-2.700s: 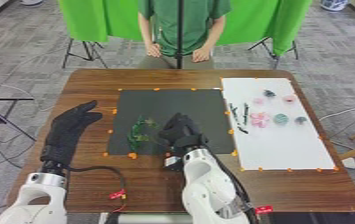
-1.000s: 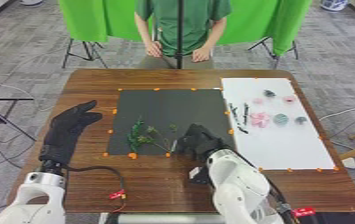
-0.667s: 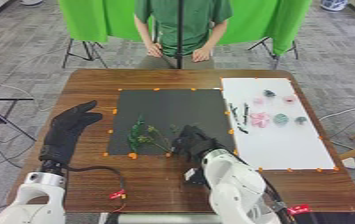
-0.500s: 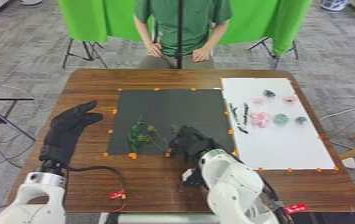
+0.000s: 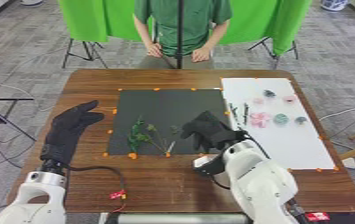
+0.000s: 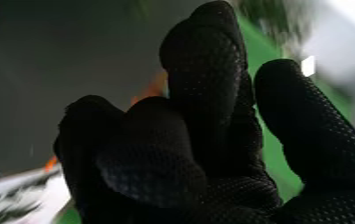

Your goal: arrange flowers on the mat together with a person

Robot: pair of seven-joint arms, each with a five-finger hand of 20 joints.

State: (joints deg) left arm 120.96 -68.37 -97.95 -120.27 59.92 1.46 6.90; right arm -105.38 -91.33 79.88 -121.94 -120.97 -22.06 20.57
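Leafy green sprigs (image 5: 139, 136) lay on a rectangular black mat (image 5: 160, 107), left of round pink flowers (image 5: 260, 119) on an oblong white sheet (image 5: 284, 145).

The floor (image 5: 36, 60) is carpeted in mottled grey. A brown wooden table (image 5: 86, 82) stands on it. Beyond the table's far edge hangs a bright green curtain (image 5: 86, 17). Black tripod legs (image 5: 91, 51) stand beneath the curtain's left part; a second set (image 5: 276, 48) stands beneath its right part. A blue-and-white vase (image 5: 335, 4) occupies the far right corner.
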